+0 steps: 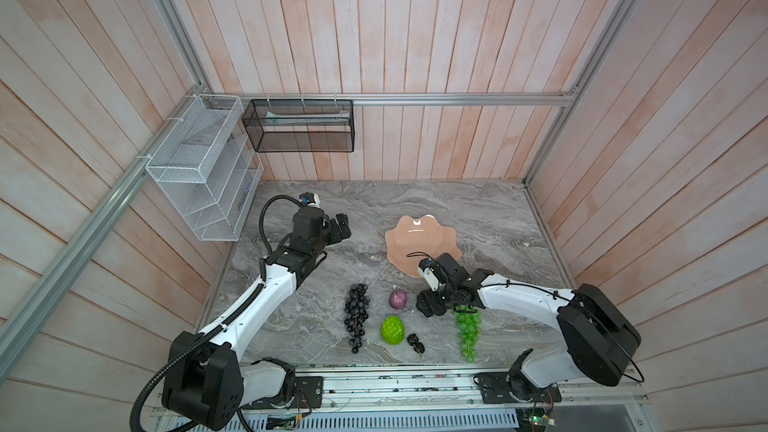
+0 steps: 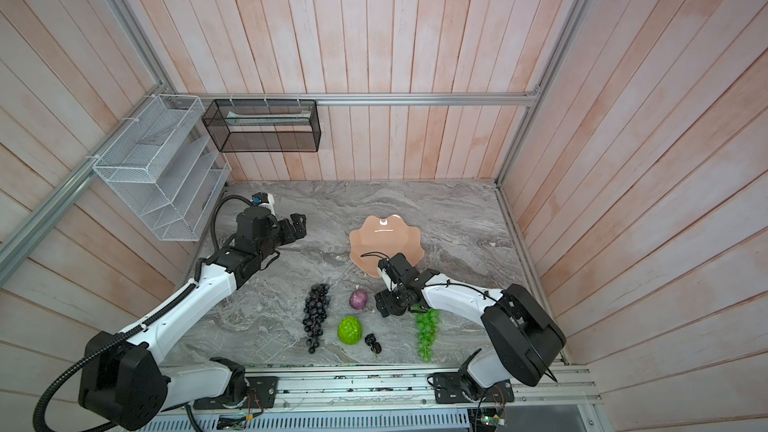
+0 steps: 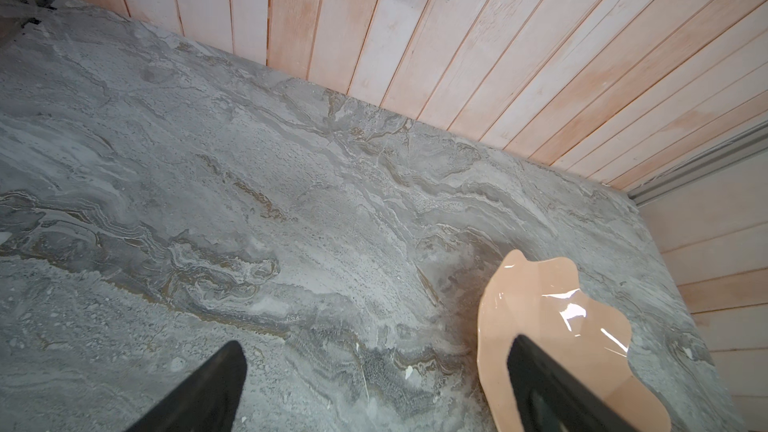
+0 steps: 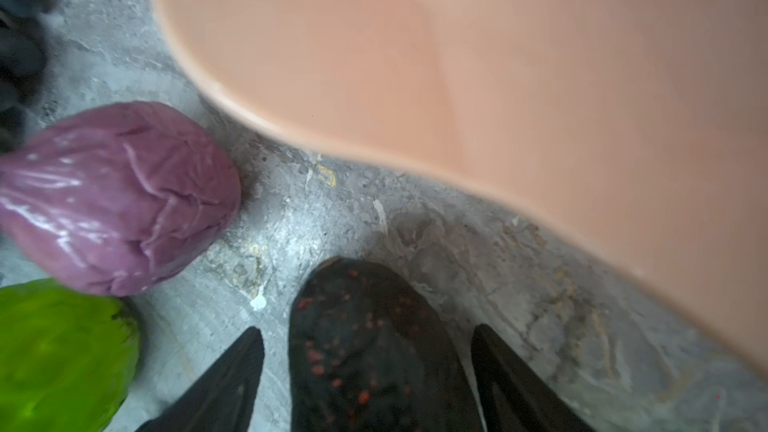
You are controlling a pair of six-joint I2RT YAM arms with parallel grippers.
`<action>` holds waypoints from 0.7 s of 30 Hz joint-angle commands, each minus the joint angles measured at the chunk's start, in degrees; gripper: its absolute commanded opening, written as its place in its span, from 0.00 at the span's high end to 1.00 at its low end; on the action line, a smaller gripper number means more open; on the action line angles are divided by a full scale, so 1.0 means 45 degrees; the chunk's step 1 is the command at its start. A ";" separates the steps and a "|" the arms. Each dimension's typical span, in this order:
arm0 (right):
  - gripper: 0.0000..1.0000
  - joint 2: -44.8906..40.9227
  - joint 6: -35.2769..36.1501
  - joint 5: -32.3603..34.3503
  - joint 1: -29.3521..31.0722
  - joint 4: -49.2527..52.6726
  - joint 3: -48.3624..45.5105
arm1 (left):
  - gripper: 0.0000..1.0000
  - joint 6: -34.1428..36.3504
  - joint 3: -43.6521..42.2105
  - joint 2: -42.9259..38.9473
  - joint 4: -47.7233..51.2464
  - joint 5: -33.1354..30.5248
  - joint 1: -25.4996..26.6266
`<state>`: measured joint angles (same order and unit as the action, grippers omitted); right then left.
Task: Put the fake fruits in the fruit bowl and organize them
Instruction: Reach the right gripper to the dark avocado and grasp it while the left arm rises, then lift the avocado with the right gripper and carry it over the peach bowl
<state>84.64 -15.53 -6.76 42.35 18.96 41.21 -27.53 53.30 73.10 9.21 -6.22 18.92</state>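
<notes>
- Grey marbled tabletop (image 1: 291, 326) carries every fruit; the fruit bowl (image 1: 411, 238) behind the row shows none.
- My left gripper (image 3: 376, 342): jaws wide apart over bare table, holding nothing.
- Row: black-purple grape bunch (image 1: 356, 315), purple round fruit (image 1: 397, 299), lime-green lumpy fruit (image 1: 392, 329), tiny black cluster (image 1: 416, 342).
- My right gripper (image 4: 368, 330): jaws apart, straddling the dark bumpy oval (image 4: 370, 363), gaps both sides. Judgement: centre, close squarely, lift above the bowl's rim.
- Bright green grape bunch (image 1: 468, 332) lies rightmost.
- Plank walls (image 1: 415, 35); white wire basket (image 1: 199, 168) and black mesh basket (image 1: 299, 126) hang back left.

Open marble (image 1: 365, 218) left of fruit bowl (image 1: 415, 234), narrow gap between bowl and purple round fruit (image 1: 398, 300)
</notes>
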 commanded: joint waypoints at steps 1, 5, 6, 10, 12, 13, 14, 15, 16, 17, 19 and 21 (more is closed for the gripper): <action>0.27 0.0097 -0.0197 -0.0344 0.0101 -0.0207 -0.0286 | 0.00 -0.0154 -0.0308 -0.0228 -0.0211 -0.0053 -0.0063; 0.38 0.0005 -0.0238 -0.0398 0.0101 -0.0117 -0.0359 | 0.00 -0.0249 -0.0442 -0.0317 -0.0219 -0.0117 -0.0097; 0.42 -0.0034 -0.0258 -0.0482 0.0106 -0.0111 -0.0403 | 0.00 -0.0296 -0.0474 -0.0326 -0.0212 -0.0158 -0.0102; 0.54 -0.0435 -0.0334 -0.0810 0.0113 -0.0020 -0.0553 | 0.00 -0.0344 -0.0448 -0.0346 -0.0129 -0.0162 -0.0102; 0.58 -0.0755 -0.0396 -0.0879 0.0121 0.0181 -0.0564 | 0.00 -0.0363 -0.0409 -0.0366 -0.0087 -0.0195 -0.0102; 0.60 -0.0985 -0.0433 -0.0894 0.0115 0.0369 -0.0498 | 0.00 -0.0419 -0.0418 -0.0374 -0.0092 -0.0214 -0.0100; 0.60 -0.1213 -0.0448 -0.0918 0.0121 0.0530 -0.0450 | 0.00 -0.0454 -0.0402 -0.0366 -0.0138 -0.0238 -0.0102; 0.60 -0.1533 -0.0508 -0.0937 0.0121 0.0724 -0.0344 | 0.00 -0.0522 -0.0379 -0.0351 -0.0189 -0.0260 -0.0102; 0.60 -0.1908 -0.0575 -0.1012 0.0111 0.0851 -0.0249 | 0.00 -0.0623 -0.0345 -0.0313 -0.0211 -0.0263 -0.0102; 0.60 -0.2252 -0.0730 -0.1035 0.0105 0.0884 -0.0199 | 0.00 -0.0654 -0.0257 -0.0280 -0.0186 -0.0230 -0.0102; 0.60 -0.2968 -0.1175 -0.0884 0.0019 0.0876 0.0060 | 0.00 -0.0802 -0.0087 -0.0211 -0.0133 -0.0174 -0.0102; 0.60 -0.3355 -0.1030 -0.0899 -0.0254 0.1022 0.0688 | 0.00 -0.0879 -0.0048 -0.0137 -0.0272 -0.0219 -0.0092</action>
<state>71.77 -18.94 -10.41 42.24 22.02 40.42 -30.24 51.86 72.42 8.99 -6.39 18.76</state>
